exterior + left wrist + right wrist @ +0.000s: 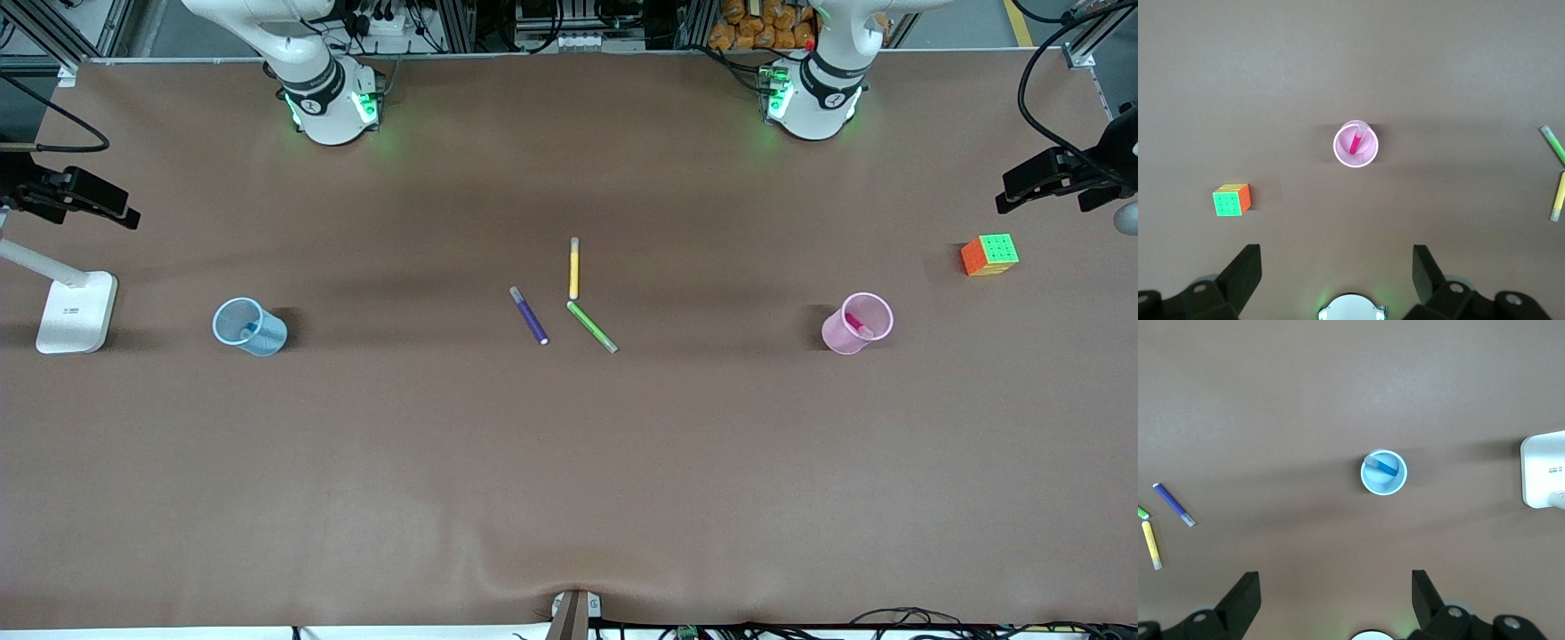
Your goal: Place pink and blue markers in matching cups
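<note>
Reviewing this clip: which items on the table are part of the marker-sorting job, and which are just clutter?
Job items: pink marker in the pink cup; blue marker in the blue cup.

Lying about: purple pen, yellow pen, green pen, puzzle cube, white lamp base.

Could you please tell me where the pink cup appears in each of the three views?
Front view: pink cup toward the left arm's end of the table, pink marker inside.
Left wrist view: pink cup near the centre.
Right wrist view: not in it.
Shared landmark: the cube beside it.
</note>
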### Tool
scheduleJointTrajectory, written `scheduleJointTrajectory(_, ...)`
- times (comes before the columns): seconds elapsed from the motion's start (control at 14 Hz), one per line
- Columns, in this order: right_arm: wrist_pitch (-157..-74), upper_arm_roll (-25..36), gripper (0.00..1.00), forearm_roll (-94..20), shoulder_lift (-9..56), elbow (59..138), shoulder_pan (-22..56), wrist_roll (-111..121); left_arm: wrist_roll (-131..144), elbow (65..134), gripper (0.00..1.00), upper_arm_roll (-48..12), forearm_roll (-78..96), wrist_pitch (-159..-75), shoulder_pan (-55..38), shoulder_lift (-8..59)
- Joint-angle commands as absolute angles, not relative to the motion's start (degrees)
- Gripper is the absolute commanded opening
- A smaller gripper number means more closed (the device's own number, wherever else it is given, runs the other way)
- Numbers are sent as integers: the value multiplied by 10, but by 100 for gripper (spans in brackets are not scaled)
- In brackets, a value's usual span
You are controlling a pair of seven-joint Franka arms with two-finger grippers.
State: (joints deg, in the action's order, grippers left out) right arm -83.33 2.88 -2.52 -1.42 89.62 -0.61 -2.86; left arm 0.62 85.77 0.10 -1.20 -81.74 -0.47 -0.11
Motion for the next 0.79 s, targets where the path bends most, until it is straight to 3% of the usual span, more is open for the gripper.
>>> scheduleJointTrajectory(0.0,-824,26,100,-23,-19,893,-8,-25,-9,849,100,-1,-35,-813,-10,1)
scheduleJointTrajectory(0.71,-815,26,100,-22,-18,896,5,-25,-8,849,100,-1,-34,-814,-12,2)
